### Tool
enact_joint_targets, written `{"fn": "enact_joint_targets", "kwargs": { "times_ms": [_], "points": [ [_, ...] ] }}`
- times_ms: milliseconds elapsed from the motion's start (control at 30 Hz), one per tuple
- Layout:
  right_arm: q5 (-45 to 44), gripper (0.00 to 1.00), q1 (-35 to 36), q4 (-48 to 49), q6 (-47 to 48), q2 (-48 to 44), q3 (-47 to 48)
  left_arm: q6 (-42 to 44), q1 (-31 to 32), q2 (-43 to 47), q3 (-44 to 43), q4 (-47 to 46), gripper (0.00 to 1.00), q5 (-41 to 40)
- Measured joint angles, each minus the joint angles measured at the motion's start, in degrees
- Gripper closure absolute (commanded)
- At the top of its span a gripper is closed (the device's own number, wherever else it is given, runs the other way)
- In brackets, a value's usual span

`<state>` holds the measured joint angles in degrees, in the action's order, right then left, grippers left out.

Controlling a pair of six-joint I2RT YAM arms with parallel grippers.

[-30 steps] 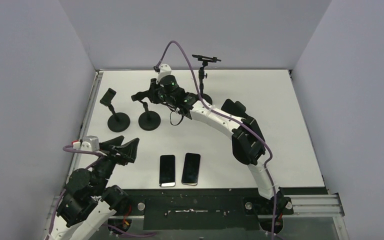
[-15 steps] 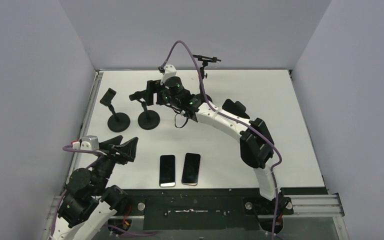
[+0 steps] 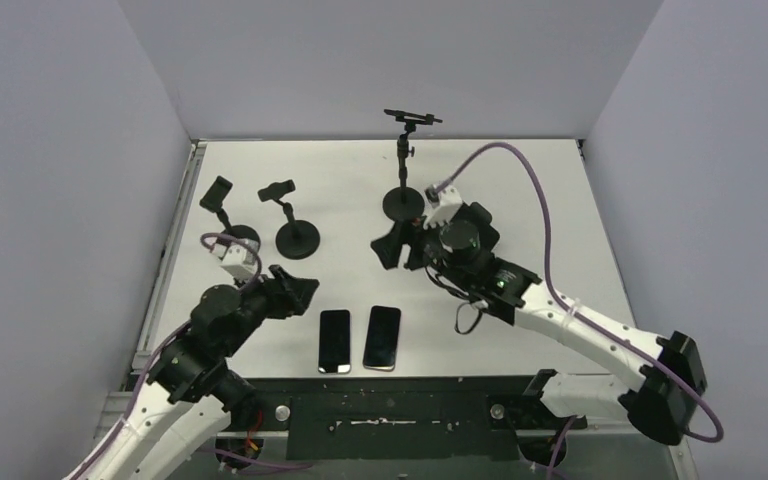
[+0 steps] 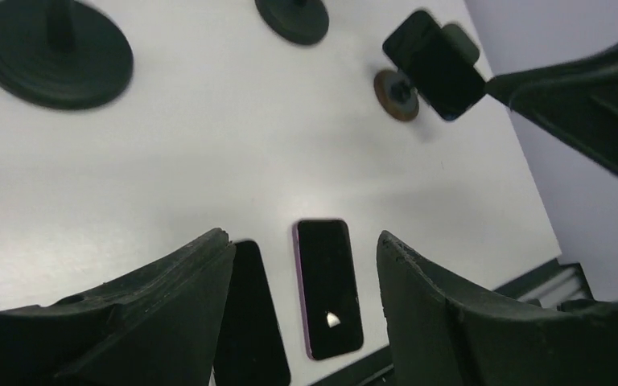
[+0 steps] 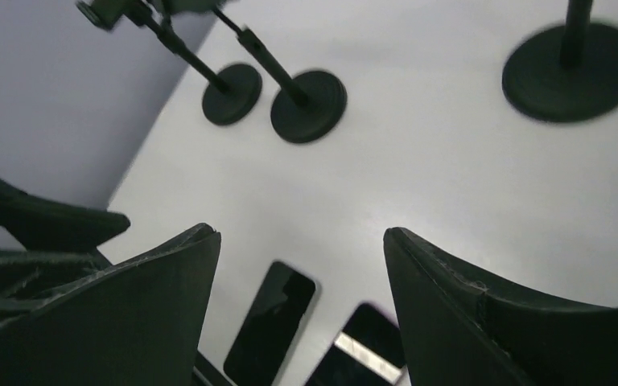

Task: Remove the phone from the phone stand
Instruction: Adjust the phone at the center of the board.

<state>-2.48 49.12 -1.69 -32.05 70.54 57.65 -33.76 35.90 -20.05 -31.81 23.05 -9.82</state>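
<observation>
Two phones lie flat and screen-up at the near edge of the counter [image 3: 560,200], side by side and just apart: a dark phone [image 3: 335,340] and, to its right, a purple-edged phone [image 3: 382,337]. Both have their long axes running near to far, the right one leaning slightly rightward at its far end. Neither has shifted over the last second.

Just beyond them on the left, the left end effector [image 3: 302,294] has swung in from the near-left corner. It now hangs over the counter with its jaws apart and nothing between them. Farther in, the right end effector [image 3: 390,250] has pulled back to mid-counter from the short stands, where it was working half a second ago. Its jaws are spread and empty too. So that reach brought nothing away, I judge, and the left arm looks to be taking a turn.

Behind, the left short stand [image 3: 222,200] and middle short stand [image 3: 282,205] show only small dark clamps, and I cannot tell if either grips anything. Farthest, the tall stand [image 3: 403,165] carries a thin dark bar [image 3: 412,117] across its top, roughly level, long axis left to right. If a phone is still mounted, my best candidate is the dark slab on the stand at the right, though the frames do not settle it.
</observation>
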Motion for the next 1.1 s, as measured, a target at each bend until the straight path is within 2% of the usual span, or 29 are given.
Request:
{"fn": "enact_joint_targets", "kwargs": {
  "times_ms": [167,300,500,800,1100],
  "points": [
    [-1.57,0.27,2.67,-1.07,-8.11,-9.84,-19.65,-10.73,0.96,-10.45,1.29,2.36,0.37,4.74],
    [-2.27,0.29,5.66,-3.43,-13.77,-11.17,-26.99,-15.91,2.78,-12.00,3.82,5.31,0.37,5.49],
    [-2.71,0.31,6.86,-2.45,-18.99,-10.38,-27.96,-21.38,4.61,-18.95,7.63,5.86,0.37,6.12],
    [-1.92,0.34,6.86,2.21,-23.41,-2.27,-30.99,-27.76,5.38,-14.10,16.15,6.27,0.37,5.18],
    [-0.11,0.43,6.86,6.38,-24.17,5.18,-30.99,-28.22,5.38,-22.25,18.08,-4.02,0.39,8.39]
  ]
}}
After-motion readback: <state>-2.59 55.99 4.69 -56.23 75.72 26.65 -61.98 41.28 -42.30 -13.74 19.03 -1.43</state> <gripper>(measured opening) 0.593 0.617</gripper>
